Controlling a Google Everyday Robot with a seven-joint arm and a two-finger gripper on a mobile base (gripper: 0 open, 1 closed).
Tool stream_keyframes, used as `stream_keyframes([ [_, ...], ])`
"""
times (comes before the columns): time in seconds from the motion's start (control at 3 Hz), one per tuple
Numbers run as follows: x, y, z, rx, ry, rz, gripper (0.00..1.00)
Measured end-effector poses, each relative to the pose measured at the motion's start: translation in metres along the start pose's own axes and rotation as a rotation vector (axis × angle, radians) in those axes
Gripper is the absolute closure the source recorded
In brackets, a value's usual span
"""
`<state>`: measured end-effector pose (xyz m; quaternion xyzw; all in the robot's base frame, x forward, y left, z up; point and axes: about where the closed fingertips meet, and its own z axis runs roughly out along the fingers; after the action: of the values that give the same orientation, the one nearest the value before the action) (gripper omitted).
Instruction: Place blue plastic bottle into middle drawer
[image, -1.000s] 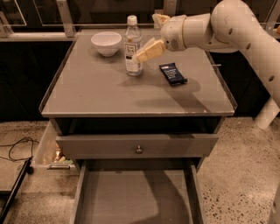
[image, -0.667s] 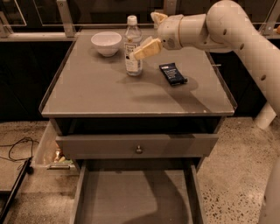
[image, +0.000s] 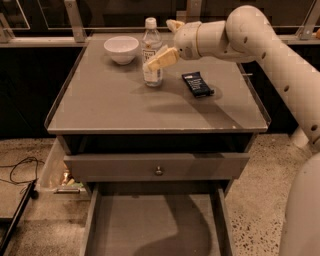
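The blue plastic bottle (image: 151, 56), clear with a white cap and label, stands upright on the grey cabinet top (image: 110, 105), right of the white bowl. My gripper (image: 161, 43) reaches in from the right at bottle height. It is open, with one finger (image: 161, 59) in front of the bottle's label and the other behind near the cap. I cannot tell if a finger touches the bottle. The middle drawer (image: 130, 225) is pulled out at the bottom of the view, with a bare grey floor.
A white bowl (image: 121, 48) sits at the back left of the top. A dark-blue snack bar wrapper (image: 197, 84) lies right of the bottle. A shut drawer front with a round knob (image: 159, 170) is above the open drawer. A cable lies on the floor at left.
My gripper has moved left, closer to the bottle, so the near finger now overlaps its label. The bottle, bowl and wrapper have not moved.
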<state>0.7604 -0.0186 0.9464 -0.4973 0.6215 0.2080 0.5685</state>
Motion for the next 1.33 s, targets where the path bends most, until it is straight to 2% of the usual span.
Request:
stream_keyframes([
  [0.67,0.003,0.017,0.023,-0.114,-0.019,0.071,0.0],
  [1.33,0.003,0.017,0.024,-0.116,-0.019,0.071,0.43],
])
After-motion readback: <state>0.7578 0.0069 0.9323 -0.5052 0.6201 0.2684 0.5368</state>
